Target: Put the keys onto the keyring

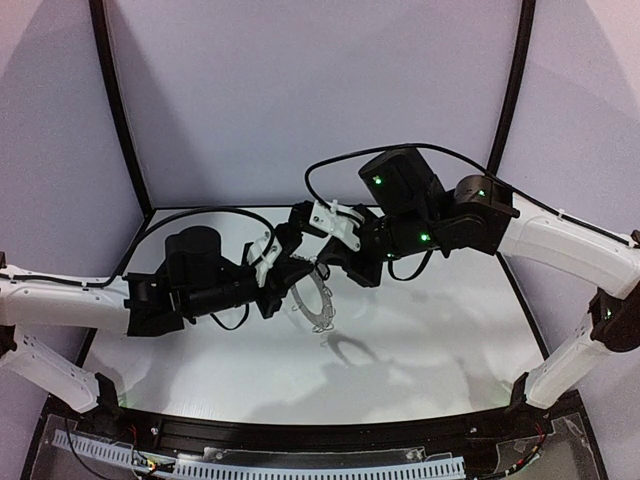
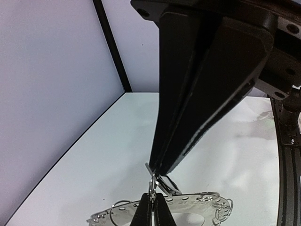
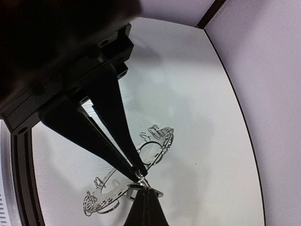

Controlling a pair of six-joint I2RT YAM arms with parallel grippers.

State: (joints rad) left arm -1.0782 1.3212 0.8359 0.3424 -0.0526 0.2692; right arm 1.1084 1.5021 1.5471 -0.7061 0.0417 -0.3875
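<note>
L fingers (image 2: 197,94) & R fingers (image 3: 113,117) both pressed shut, tip to tip, midway betw. worktop (image 1: 430,330) side edges, pinching keyring (image 2: 188,203) rim. Ring hangs tilted below the tips. Key (image 2: 168,184) sits just beside them, prob. nearer L.

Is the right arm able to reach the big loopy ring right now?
Looks like yes: the right tool, pinched shut, already meets the keyring at its rim in mid-air, tip to tip with the left tool. Nothing lies between them.

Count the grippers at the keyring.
2. Left gripper reaches in from the left, right gripper from the right; both meet tip to tip at one loop on the keyring's rim.
</note>
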